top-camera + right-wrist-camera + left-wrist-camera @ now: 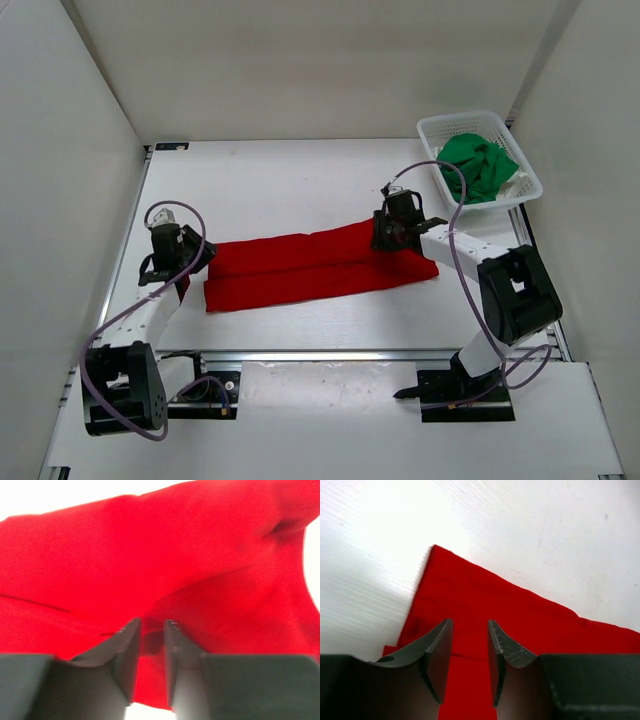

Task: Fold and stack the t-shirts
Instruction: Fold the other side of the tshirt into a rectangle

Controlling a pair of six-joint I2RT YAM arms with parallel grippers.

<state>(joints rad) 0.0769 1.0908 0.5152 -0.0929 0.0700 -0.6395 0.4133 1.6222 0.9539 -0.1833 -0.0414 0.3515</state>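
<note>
Red cloth t-shirt (320, 265) lies folded in a long band.

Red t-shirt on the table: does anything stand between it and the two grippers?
Nothing visible does. The left gripper hangs over the left end of the red t-shirt and the right gripper over its right end, each with jaws parted and only red cloth below. The basket stands apart, far right.

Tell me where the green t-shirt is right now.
In the top view, the green t-shirt lies crumpled inside the white mesh basket at the far right corner of the table, beyond the right gripper.
</note>
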